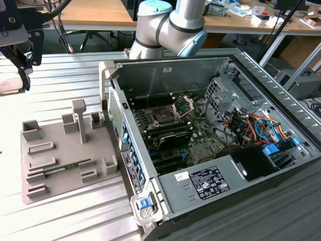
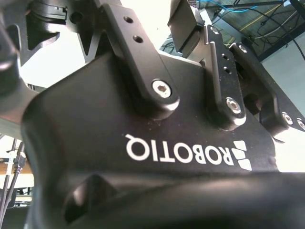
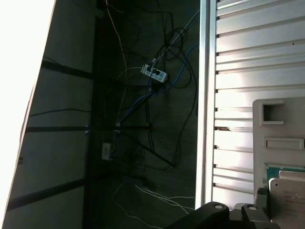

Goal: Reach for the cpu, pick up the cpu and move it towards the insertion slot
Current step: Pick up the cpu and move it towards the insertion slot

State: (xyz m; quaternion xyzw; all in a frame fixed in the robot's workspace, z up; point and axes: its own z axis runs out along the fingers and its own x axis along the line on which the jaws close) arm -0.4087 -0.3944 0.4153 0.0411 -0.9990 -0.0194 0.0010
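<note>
Cpu is seen as a pale square at lower right of the first wrist view, held above the grey holder tray on the ribbed bench, gripped. Claw is held at upper left of the exterior view, apart from the tray; whether wide or narrow cannot be told. Insertion slot is seen mid-frame inside the open computer case, frame apparently raised, centre bare. Reach is judged finished; pickup is done, carry is not yet done.
</note>
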